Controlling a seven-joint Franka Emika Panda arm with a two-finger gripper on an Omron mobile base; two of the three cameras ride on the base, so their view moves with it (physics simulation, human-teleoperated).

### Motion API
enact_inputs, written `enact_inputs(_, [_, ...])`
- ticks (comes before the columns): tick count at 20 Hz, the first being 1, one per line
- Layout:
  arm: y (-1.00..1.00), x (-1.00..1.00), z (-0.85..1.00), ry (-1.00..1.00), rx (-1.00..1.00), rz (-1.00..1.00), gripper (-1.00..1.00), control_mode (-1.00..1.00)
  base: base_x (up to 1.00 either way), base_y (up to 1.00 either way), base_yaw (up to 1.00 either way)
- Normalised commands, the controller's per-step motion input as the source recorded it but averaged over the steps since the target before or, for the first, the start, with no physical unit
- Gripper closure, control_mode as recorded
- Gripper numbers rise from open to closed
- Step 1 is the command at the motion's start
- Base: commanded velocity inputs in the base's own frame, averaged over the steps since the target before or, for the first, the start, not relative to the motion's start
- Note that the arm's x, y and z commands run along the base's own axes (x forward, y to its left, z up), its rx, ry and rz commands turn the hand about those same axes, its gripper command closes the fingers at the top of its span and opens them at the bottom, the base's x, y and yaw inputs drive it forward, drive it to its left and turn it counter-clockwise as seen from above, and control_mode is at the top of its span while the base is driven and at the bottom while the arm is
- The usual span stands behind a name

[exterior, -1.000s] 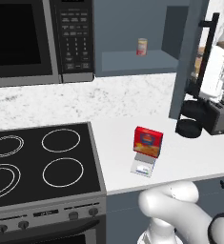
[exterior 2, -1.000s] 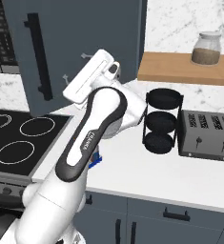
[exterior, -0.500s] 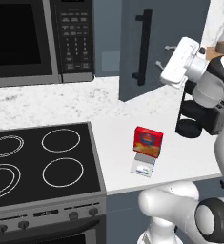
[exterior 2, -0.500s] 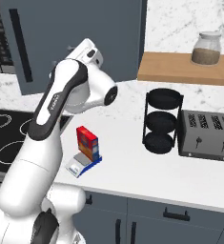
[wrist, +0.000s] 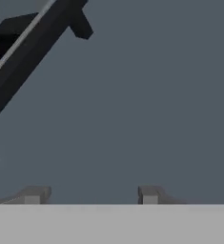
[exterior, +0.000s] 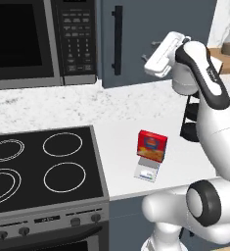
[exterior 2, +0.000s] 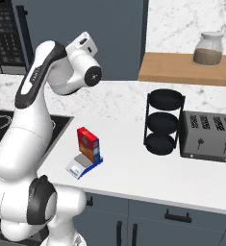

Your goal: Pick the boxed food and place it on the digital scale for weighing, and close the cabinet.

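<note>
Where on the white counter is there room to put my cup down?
Bare counter lies between the stove and the boxed food, which stands on the digital scale. More lies between the box and the black round rack. It is crowded at the rack and toaster.

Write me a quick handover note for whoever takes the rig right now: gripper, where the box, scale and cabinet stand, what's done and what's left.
Gripper: empty, its two fingertips apart, right up against the flat cabinet door, beside the black bar handle.
Boxed food: standing upright on the digital scale on the white counter right of the stove.
Cabinet: door is nearly shut but still slightly ajar.
Done: box placed on the scale; door nearly closed.
Left: push the door fully shut, then back the arm away.
</note>
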Motion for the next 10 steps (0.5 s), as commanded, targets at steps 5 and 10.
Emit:
enact_inputs(5, [0.00, 0.74, -0.19, 0.01, 0.00, -0.01, -1.00, -1.00, 0.00, 0.00, 0.00])
enact_inputs(10, [-0.02, 0.71, -0.37, -0.04, 0.00, 0.00, -1.00, -1.00, 0.00, 0.00, 0.00])
